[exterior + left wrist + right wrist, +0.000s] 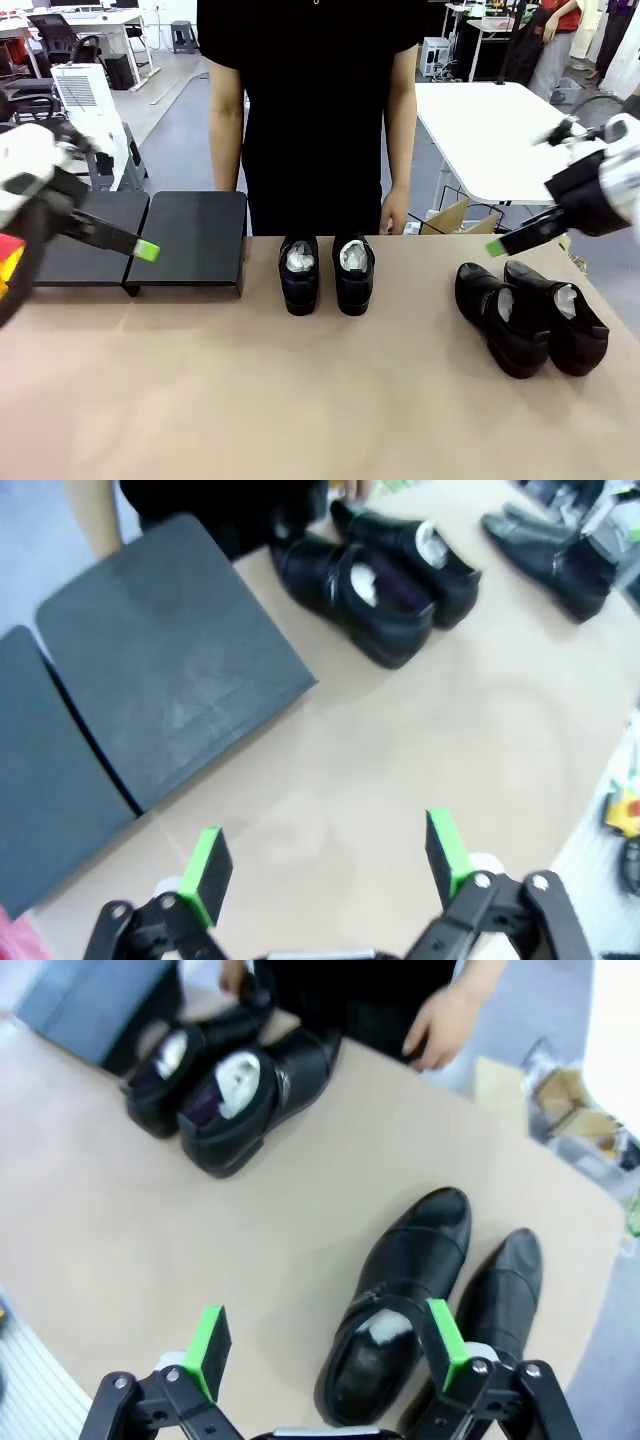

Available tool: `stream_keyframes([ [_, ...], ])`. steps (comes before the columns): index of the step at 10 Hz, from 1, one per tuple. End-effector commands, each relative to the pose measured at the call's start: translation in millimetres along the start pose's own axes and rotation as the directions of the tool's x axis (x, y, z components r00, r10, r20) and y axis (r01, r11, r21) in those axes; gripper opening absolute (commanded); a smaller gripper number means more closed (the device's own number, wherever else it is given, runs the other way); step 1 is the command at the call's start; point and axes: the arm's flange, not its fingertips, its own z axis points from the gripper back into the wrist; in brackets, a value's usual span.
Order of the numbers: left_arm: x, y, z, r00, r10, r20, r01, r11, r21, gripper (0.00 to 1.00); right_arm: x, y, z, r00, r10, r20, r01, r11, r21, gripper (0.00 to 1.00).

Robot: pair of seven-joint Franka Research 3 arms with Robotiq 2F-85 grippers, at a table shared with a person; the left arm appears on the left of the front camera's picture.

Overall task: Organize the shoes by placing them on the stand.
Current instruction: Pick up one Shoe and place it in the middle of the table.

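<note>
On the tan surface (300,400) the shoes (354,272) sit off the stand (190,235), left tool (325,848) and right tool (325,1335) open, empty; a shallow pinch on glossy leather could slip.

I am seeing the shoes (354,272) by the table's (300,400) far edge and right side shining as glossy, smooth black leather, each holding crumpled white paper (300,260) that is looking matt. The stand (190,240) at the far left corner is showing a matt black top, and the tan tabletop is looking smooth and dull.
</note>
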Motion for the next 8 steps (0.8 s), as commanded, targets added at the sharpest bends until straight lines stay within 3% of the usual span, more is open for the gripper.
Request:
stream_keyframes([
  [1, -27.7, 34.9, 32.2, 0.997, 0.051, 0.059, -0.048, 0.997, -0.053, 1.00, -45.6, -20.5, 42.2, 0.997, -0.038, 0.065, 0.032, 0.995, 0.092, 1.00],
  [3, -48.5, 62.6, 60.5, 0.990, 0.105, 0.097, -0.100, 0.993, -0.061, 1.00, -64.2, -46.0, 66.0, 0.993, -0.064, 0.099, 0.049, 0.988, 0.146, 1.00],
  [5, -53.3, 60.4, 77.0, 0.994, 0.052, 0.093, -0.044, 0.995, -0.094, 1.00, -77.1, -60.4, 76.2, 0.984, -0.111, 0.143, 0.088, 0.984, 0.157, 1.00],
  [8, -50.7, 54.9, 73.5, 0.992, 0.034, 0.125, -0.018, 0.992, -0.127, 1.00, -77.6, -69.8, 71.6, 0.981, -0.147, 0.124, 0.126, 0.979, 0.158, 1.00],
])
